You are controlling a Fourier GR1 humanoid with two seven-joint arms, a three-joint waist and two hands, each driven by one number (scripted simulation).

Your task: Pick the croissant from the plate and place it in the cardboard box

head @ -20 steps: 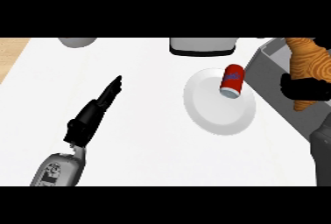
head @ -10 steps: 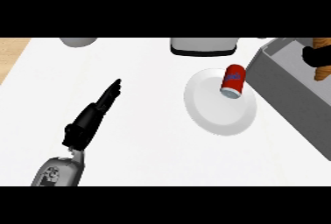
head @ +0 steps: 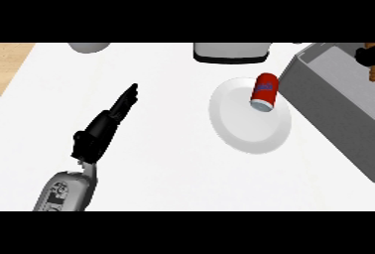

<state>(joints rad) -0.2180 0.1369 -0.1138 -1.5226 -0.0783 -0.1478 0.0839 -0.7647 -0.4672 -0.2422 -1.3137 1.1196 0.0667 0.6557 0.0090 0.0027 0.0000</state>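
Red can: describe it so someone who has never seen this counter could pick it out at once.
On the white counter, find the white plate just left of the grey box. The red can sits on the plate's upper right part, near the box. It is the only red thing there, with a blue mark on its side.

The plate is plain white and round, lying flat on the worktop a bit right of middle. Just beside it on the right is the box, grey-looking, open on top, set at an angle. Only an orange-brown sliver of croissant shows, above the box at the right edge.
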